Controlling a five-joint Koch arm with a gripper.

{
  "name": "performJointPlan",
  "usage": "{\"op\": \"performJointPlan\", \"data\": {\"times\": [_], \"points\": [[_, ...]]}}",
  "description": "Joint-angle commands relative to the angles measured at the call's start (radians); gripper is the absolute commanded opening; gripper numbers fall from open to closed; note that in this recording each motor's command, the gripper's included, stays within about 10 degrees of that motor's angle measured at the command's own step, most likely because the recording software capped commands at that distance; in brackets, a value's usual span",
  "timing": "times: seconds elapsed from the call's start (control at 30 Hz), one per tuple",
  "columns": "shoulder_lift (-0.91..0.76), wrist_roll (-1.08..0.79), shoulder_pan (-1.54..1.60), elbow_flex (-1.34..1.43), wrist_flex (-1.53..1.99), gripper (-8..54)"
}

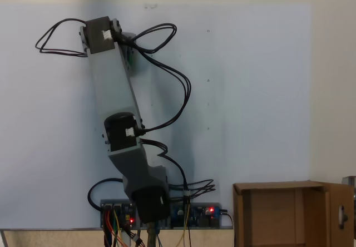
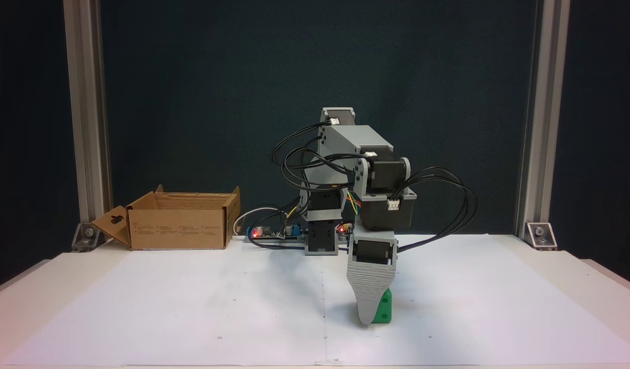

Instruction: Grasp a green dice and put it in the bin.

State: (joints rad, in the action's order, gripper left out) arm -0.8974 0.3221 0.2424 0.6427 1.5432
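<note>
The green dice (image 2: 385, 310) is a small bright green cube resting on the white paper in front of the arm's base. My gripper (image 2: 368, 313) points straight down at it. The grey ribbed finger (image 2: 370, 287) stands in front of the dice and covers its left part, with its tip down at the paper. The other jaw is behind, hidden, so I cannot tell whether the gripper is open or shut. The bin (image 2: 177, 229), a brown cardboard box with upright flaps, stands at the back left of this fixed view, far from the gripper. It also shows at the bottom right (image 1: 278, 188) of the fixed view from above.
White paper (image 2: 191, 307) covers the table. Circuit boards with red lights (image 2: 273, 233) and black cables (image 2: 448, 205) sit by the arm's base. Aluminium posts (image 2: 86, 128) stand at both back corners. From above, the arm (image 1: 114, 91) stretches away from its base.
</note>
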Motion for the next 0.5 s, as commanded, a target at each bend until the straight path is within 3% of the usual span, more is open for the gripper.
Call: {"op": "performJointPlan", "data": {"times": [0.0, 0.17, 0.47], "points": [[-0.003, 0.040, -0.003, -0.049, -0.006, 30.7], [-0.002, 0.041, -0.017, -0.049, -0.025, 12.0], [-0.003, 0.040, -0.025, -0.049, -0.040, 11.5]]}}
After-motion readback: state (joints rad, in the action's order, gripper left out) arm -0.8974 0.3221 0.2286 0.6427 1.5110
